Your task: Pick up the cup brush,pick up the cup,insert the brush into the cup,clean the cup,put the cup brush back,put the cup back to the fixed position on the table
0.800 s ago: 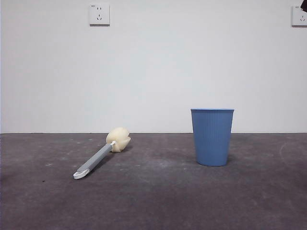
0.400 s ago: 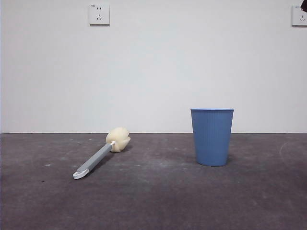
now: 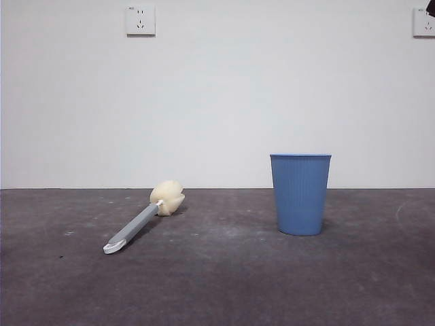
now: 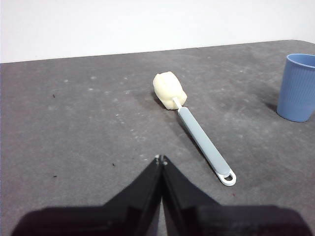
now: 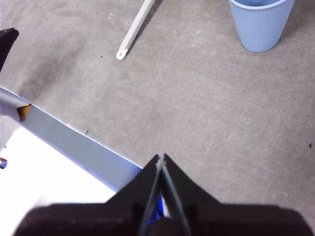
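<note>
The cup brush lies flat on the table at the left, cream sponge head toward the wall, white looped tip toward the front. It also shows in the left wrist view as the cup brush. The blue ribbed cup stands upright at the right, empty. My left gripper hovers shut above the table, short of the brush handle, holding nothing. My right gripper is shut and empty, high over the table's near edge, with the cup and the brush handle far ahead.
A white wall with two sockets stands behind the table. The table's pale front edge runs under the right gripper. A black tip of an arm shows at the top right corner of the front view.
</note>
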Controlling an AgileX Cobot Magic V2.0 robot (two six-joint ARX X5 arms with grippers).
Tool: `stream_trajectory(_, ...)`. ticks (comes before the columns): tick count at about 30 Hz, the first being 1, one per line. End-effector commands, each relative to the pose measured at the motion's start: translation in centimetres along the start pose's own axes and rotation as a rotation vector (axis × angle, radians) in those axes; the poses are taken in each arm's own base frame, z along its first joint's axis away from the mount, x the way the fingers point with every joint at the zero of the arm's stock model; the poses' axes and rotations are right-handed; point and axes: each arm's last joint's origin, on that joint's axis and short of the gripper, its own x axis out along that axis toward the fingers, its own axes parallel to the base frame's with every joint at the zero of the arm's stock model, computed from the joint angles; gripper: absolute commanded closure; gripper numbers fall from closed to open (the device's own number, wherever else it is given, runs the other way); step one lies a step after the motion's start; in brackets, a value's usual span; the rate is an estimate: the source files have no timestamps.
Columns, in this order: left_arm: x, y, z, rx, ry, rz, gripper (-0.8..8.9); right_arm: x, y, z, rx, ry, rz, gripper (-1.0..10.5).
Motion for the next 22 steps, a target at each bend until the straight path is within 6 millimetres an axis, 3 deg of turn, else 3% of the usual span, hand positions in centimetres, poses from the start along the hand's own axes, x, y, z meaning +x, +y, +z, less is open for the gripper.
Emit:
stream_trajectory(1,0.1,0.0,-0.4,-0.007,0.007,0.003,8.17,0.0,0.0,0.0,0.004,-0.001,-0.002,9.5)
stream_trajectory(9,0.1,0.0,-0.4,-0.007,0.007,0.003,8.17,-1.1,-0.5,-0.3,-0.052,-0.066,-0.052,9.4)
stream_trajectory(16,0.1,0.0,-0.4,-0.007,0.007,0.003,8.17,-3.5,-2.4,-0.5,-0.052,-0.377,-0.245,9.5)
stream_trajectory(22,0.1,0.0,-0.4,-0.007,0.007,0.002,8.17,-2.3,-4.5,-2.6,-0.083,-0.61,-0.38,9.5)
